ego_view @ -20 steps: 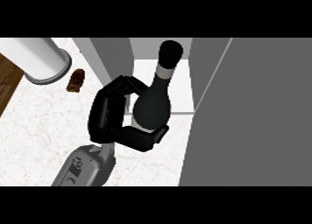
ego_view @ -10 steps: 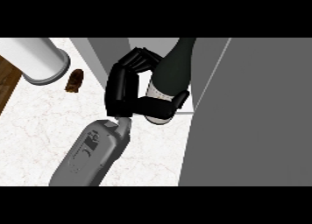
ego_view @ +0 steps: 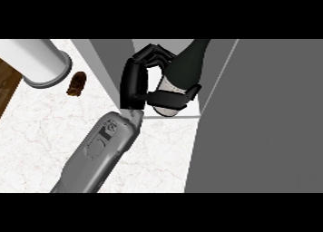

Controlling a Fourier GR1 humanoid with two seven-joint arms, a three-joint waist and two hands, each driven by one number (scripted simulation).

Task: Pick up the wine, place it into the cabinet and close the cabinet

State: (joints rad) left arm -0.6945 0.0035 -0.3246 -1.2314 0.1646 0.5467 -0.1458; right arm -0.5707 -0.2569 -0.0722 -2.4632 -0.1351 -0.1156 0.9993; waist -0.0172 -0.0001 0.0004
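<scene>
The wine bottle [ego_view: 185, 68] is dark with a pale label and base. It leans with its neck toward the top of the head view, and its base sits at the front lip of the open cabinet [ego_view: 114, 63]. My left hand [ego_view: 132, 86] is shut on the bottle: the fingers curl over its far side and the thumb wraps its lower body. The grey forearm [ego_view: 100, 149] comes in from the lower left. The bottle's top is cut off by the upper band. My right hand does not show.
The open cabinet door [ego_view: 271, 127] is a large grey panel filling the right side. A white cylinder [ego_view: 40, 61] stands at the upper left, with a small brown object [ego_view: 75, 84] beside it. White marble counter [ego_view: 30, 136] lies below, and a wooden strip [ego_view: 0, 95] runs along the left edge.
My left hand has carried the bottle away from the open counter, up and to the right, into the cabinet opening. The cylinder and the brown object have stayed in about the same place in the view.
</scene>
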